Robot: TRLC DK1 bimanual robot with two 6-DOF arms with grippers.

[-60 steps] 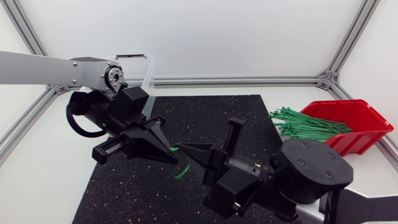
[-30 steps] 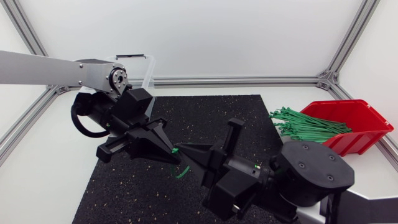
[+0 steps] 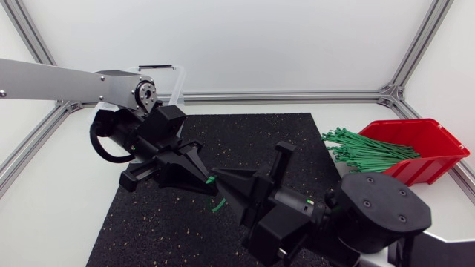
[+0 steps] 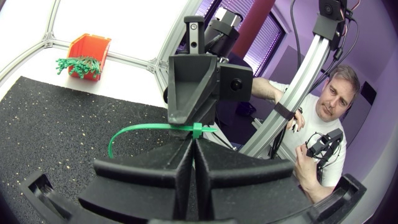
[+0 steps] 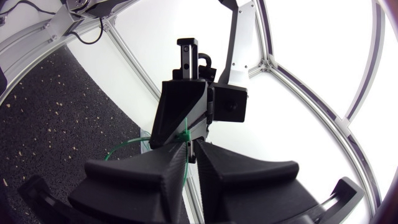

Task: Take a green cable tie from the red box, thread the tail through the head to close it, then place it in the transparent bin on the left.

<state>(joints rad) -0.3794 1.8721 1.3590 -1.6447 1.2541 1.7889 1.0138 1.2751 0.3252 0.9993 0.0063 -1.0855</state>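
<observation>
Overhead view; close opposed wrist views, shared tie (image 4: 155,127)

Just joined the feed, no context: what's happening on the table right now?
Both arms meet over the black mat. The left gripper and right gripper are each shut on one green cable tie, tip to tip, its strap arcing out beside them. Whether the tail is through the head is unclear. Spare ties fill the red box; the transparent bin is behind the left arm.

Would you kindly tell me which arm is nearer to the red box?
Right. The right arm sits close beside the red box; the left arm is across the black mat, by the transparent bin.
</observation>
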